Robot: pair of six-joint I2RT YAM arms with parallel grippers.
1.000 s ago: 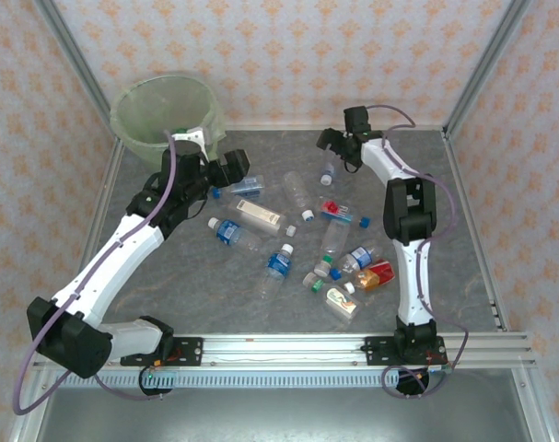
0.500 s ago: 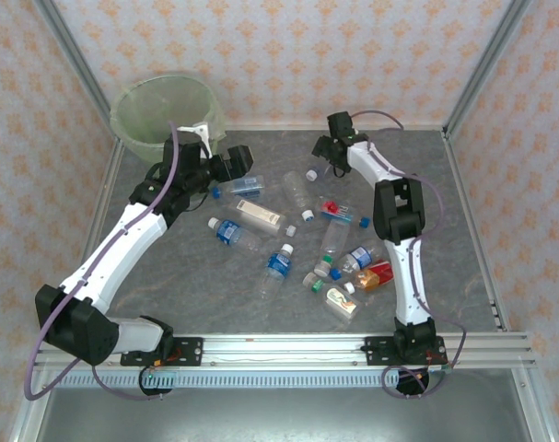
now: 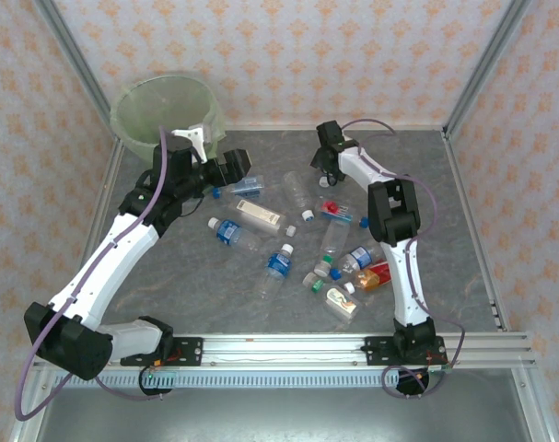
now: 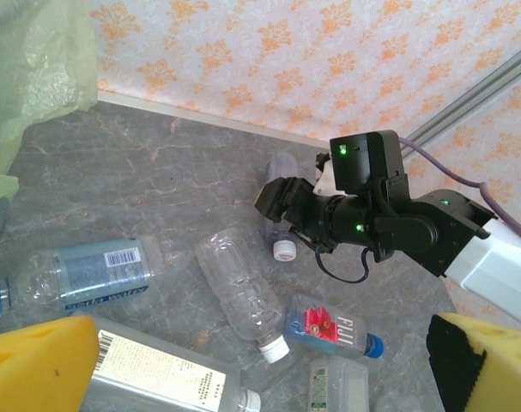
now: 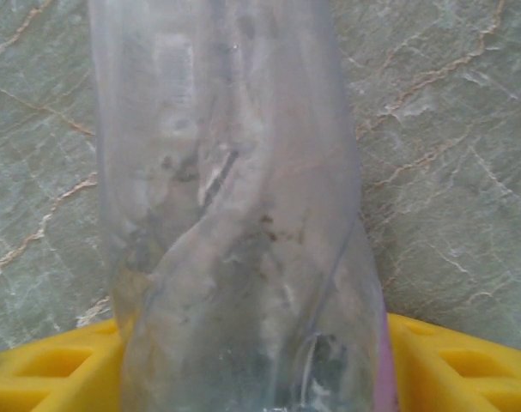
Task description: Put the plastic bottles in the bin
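- Nearest the arm bases, a bunch of plastic bottles (image 3: pixel 334 238) is seen lying on the grey surface (image 3: pixel 463 230).
- In this bunch, a white-label bottle (image 3: pixel 341 300) is found closest. An orange bottle (image 3: pixel 376 274) is just behind it, and a blue-label bottle (image 3: pixel 357 258) is touching the orange one.
- A little farther and to the left, a white-capped bottle (image 3: pixel 279 265) is laid by itself.
- In the middle of the surface, a square bottle (image 3: pixel 259 216) with a long white label is seen, with a flat blue bottle (image 3: pixel 231 231) just beside it.
- To the right of these, a red-label bottle (image 3: pixel 336 212) is laid near an empty see-through bottle (image 3: pixel 297 191).
- The left end effector (image 4: pixel 260 343) is held wide open above the middle bottles. Its yellow fingers (image 4: pixel 37 365) are spread far apart, and nothing is gripped.
- A pale blue bottle (image 4: pixel 88 273) is seen on the surface just past those fingers.
- Farther back, the right end effector (image 3: pixel 326 171) is closing around a clear bottle (image 5: pixel 234 215). The clear bottle is between two yellow pads (image 5: pixel 54 365), one on each side, and it is lying on the surface.
- The bin (image 3: pixel 136 124) is placed at the far left corner, well apart from the clear bottle. It is round and pale green, and a thin bag is tucked inside it.
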